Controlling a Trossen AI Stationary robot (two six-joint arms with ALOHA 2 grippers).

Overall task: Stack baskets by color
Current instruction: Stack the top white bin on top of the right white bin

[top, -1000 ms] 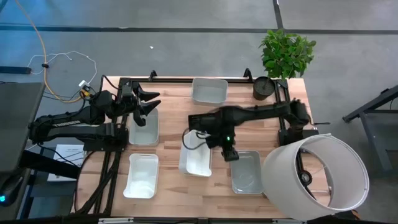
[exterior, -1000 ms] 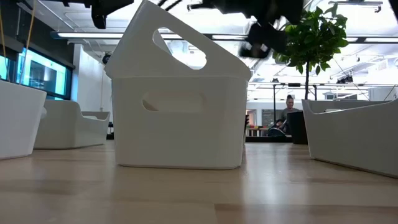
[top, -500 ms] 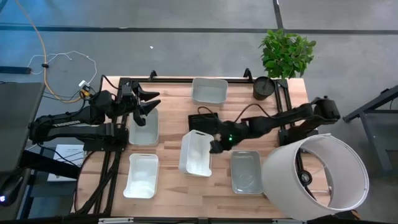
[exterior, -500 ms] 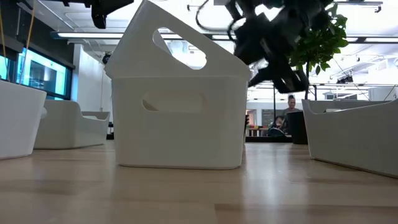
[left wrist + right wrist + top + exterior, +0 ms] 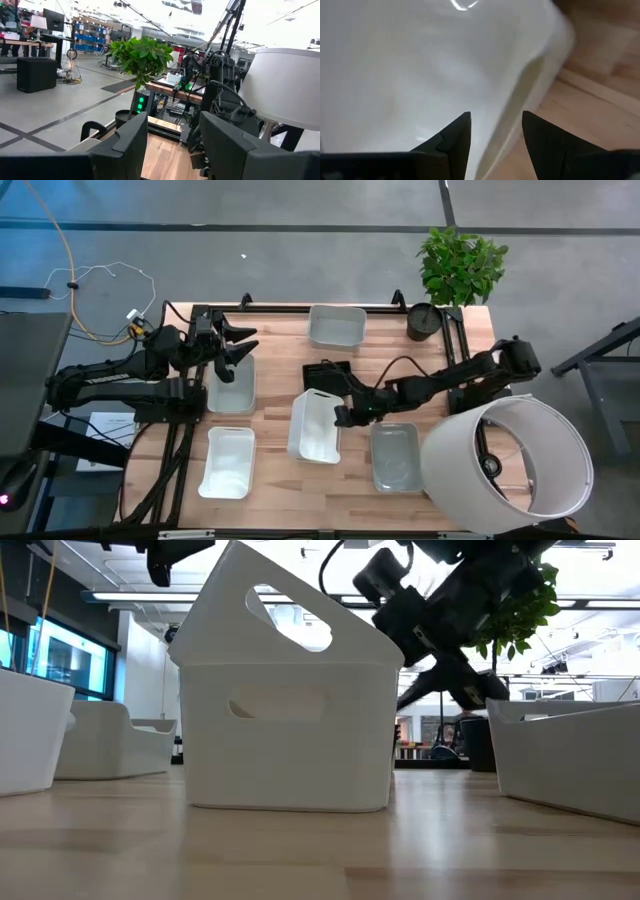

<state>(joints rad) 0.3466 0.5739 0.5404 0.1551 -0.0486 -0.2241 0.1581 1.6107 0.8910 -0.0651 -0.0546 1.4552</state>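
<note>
Robotics lab — desks (image 5: 30, 47), storage shelves (image 5: 92, 37)

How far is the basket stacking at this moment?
Done: one white basket sits tilted inside the center white basket. In hand: the right hand is at that basket's right rim, fingers open around the wall, gripping nothing. Left: four baskets lie single, such as the clear basket. The left hand waits, open, over the upper-left basket.

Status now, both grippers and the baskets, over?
Right gripper open, at right rim of tilted white plastic basket mid-table, nothing held. Left gripper open, waiting above far-left white basket. Nothing in the way.
</note>
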